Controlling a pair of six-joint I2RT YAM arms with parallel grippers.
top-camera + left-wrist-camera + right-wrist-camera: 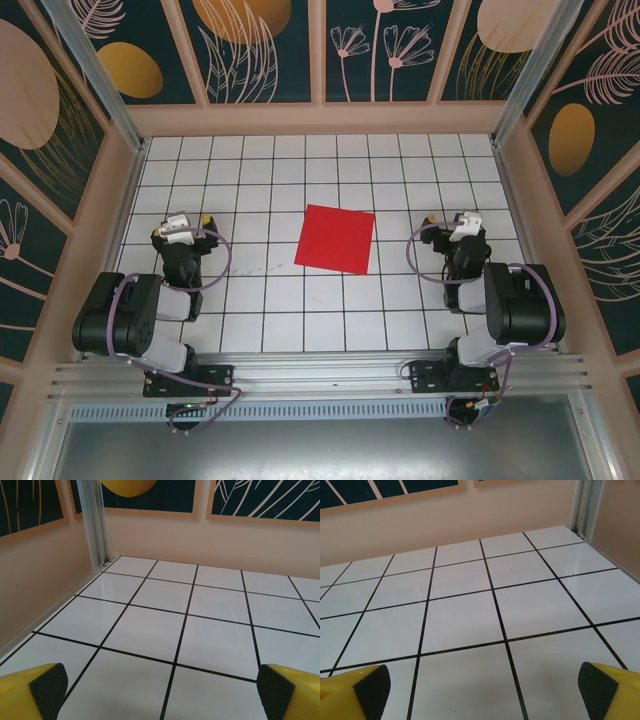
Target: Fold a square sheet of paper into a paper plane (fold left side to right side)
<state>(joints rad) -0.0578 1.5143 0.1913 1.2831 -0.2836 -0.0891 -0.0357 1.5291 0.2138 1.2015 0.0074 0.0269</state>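
Jaws gaping, square sheet of paper (336, 239) lying unfolded.
Left gripper (162, 690) and right gripper (482, 690) are hanging empty, spread wide; the sheet is lying flat between them, at the left's 3 o'clock. Best be lifting its 9 o'clock edge low while the right pins the opposite side.

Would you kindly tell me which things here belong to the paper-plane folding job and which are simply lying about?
Part of the job:
- square sheet of paper, red, flat, unfolded
- left end effector, open, off the sheet
- right end effector, open, off the sheet

Just surroundings:
- tiled table
- patterned wall panels
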